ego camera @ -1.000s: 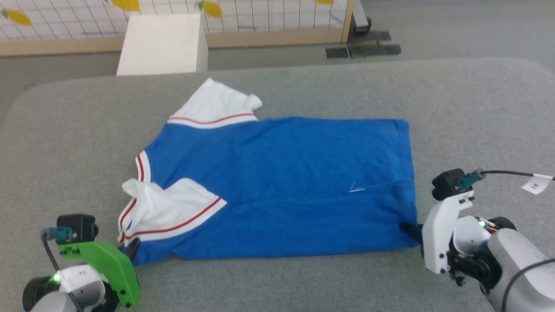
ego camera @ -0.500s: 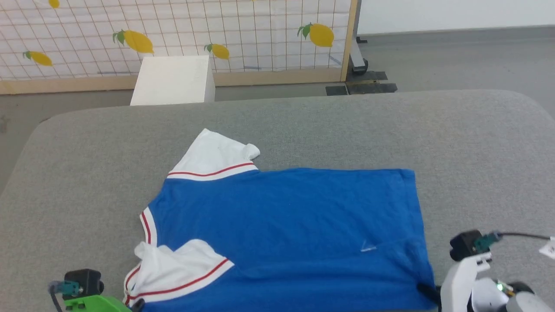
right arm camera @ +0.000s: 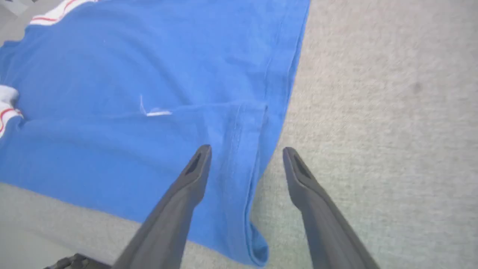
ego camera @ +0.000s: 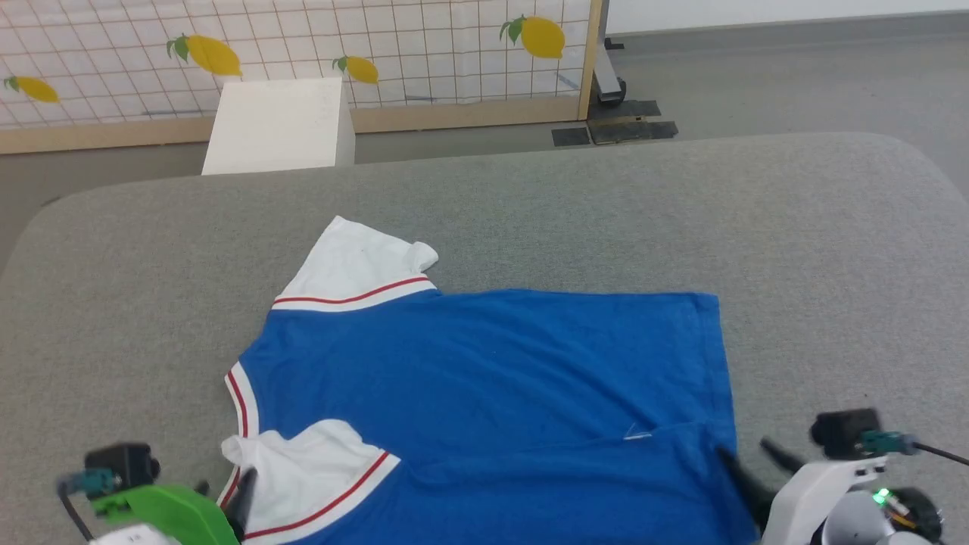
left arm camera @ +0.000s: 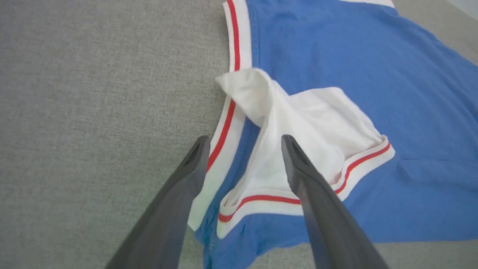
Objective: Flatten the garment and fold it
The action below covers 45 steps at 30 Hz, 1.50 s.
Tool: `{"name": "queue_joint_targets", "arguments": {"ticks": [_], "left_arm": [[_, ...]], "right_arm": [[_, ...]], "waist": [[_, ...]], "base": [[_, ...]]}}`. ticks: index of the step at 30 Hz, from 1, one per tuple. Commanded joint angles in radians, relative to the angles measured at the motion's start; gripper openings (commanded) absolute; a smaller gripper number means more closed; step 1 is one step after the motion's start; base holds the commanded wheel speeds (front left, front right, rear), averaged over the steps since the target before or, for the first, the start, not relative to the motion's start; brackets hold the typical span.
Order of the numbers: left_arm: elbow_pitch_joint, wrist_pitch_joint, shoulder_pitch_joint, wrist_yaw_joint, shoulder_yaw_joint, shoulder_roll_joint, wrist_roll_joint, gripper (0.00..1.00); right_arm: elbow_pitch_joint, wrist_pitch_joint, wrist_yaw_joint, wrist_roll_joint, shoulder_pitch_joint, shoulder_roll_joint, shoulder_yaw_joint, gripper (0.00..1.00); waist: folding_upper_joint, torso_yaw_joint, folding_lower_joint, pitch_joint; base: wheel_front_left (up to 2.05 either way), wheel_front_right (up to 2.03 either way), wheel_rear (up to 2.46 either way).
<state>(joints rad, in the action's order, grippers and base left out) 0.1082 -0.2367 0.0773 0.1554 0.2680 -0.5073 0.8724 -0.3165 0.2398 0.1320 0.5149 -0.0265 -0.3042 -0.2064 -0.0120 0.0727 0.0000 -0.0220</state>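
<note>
The garment (ego camera: pixel 484 386), a royal-blue shirt with white, red-striped sleeves, lies spread on the grey table (ego camera: pixel 530 212), neck end to the left and hem to the right. One white sleeve (ego camera: pixel 352 265) points away from me; the other sleeve (left arm camera: pixel 306 123) is folded over the blue body. My left gripper (ego camera: pixel 224 486) is open, its fingers astride the collar trim and the folded sleeve (left arm camera: pixel 244 141). At the hem corner (right arm camera: pixel 257 157) my right gripper (ego camera: pixel 746 450) is open too, one finger over the blue cloth and one over bare table (right arm camera: pixel 245 150). Neither holds the cloth.
A white box (ego camera: pixel 276 125) stands on the floor beyond the table's far edge, before a tiled partition with lemon prints (ego camera: pixel 378 45). Dark floor plates (ego camera: pixel 613 132) lie at the back right. Bare grey table runs to the right of the hem (right arm camera: pixel 373 93).
Both grippers have gone from shut on the garment's near corners to open, letting the cloth go. The head camera has shifted, so the whole scene sits differently in the picture.
</note>
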Motion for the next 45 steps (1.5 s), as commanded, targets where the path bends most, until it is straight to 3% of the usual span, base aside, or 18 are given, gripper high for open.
{"name": "queue_joint_targets", "arguments": {"ticks": [1,4,9,15,21,29,34,40,44,45], "left_arm": [[-0.007,0.013,-0.031,0.005,-0.011,-0.011,-0.009,1.00],[-0.013,0.044,-0.080,0.014,-0.031,-0.020,-0.029,1.00],[0.000,0.090,-0.201,0.031,-0.062,-0.019,-0.055,1.00],[0.095,0.090,-0.410,-0.009,-0.071,-0.040,-0.069,1.00],[0.212,0.023,-0.653,-0.076,-0.055,-0.067,-0.065,1.00],[0.359,-0.219,-0.934,-0.177,0.021,-0.114,-0.050,1.00],[0.456,-0.429,-1.041,-0.210,0.102,-0.150,-0.068,1.00],[0.516,-0.547,-1.039,-0.211,0.151,-0.175,-0.082,1.00],[0.557,-0.676,-0.998,-0.187,0.190,-0.177,-0.074,1.00],[0.555,-0.693,-0.991,-0.184,0.194,-0.176,-0.071,0.58]], "right_arm": [[0.020,-0.053,-0.001,-0.040,0.012,0.022,0.035,1.00],[0.066,-0.144,-0.001,-0.131,0.012,0.072,0.108,1.00],[0.165,-0.205,-0.001,-0.227,0.003,0.150,0.189,1.00],[0.293,-0.213,-0.001,-0.281,-0.044,0.198,0.210,1.00],[0.389,-0.214,-0.001,-0.292,-0.094,0.221,0.194,1.00],[0.400,-0.226,-0.001,-0.281,-0.139,0.238,0.165,1.00],[0.371,-0.250,-0.001,-0.256,-0.171,0.248,0.130,1.00],[0.351,-0.260,-0.001,-0.240,-0.193,0.251,0.102,1.00],[0.341,-0.257,-0.001,-0.218,-0.199,0.251,0.084,1.00],[0.344,-0.259,-0.001,-0.213,-0.200,0.251,0.083,1.00]], "waist": [[0.0120,0.007,0.0000,0.003],[0.0120,0.021,0.0000,0.001],[0.0120,0.050,0.0000,-0.035],[0.0120,0.106,0.0000,-0.134],[0.0120,0.165,0.0000,-0.256],[0.0120,0.230,0.0000,-0.367],[0.0120,0.276,0.0000,-0.438],[0.0120,0.303,0.0000,-0.487],[0.0120,0.311,0.0000,-0.497],[0.0120,0.311,0.0000,-0.500]], "base": [[0.00,0.00,0.00],[0.00,0.00,0.00],[0.00,0.00,0.00],[0.00,0.00,0.00],[0.00,0.00,0.00],[0.00,0.00,0.00],[0.00,0.00,0.00],[0.00,0.00,0.00],[0.00,0.00,0.00],[0.00,0.00,0.00]]}}
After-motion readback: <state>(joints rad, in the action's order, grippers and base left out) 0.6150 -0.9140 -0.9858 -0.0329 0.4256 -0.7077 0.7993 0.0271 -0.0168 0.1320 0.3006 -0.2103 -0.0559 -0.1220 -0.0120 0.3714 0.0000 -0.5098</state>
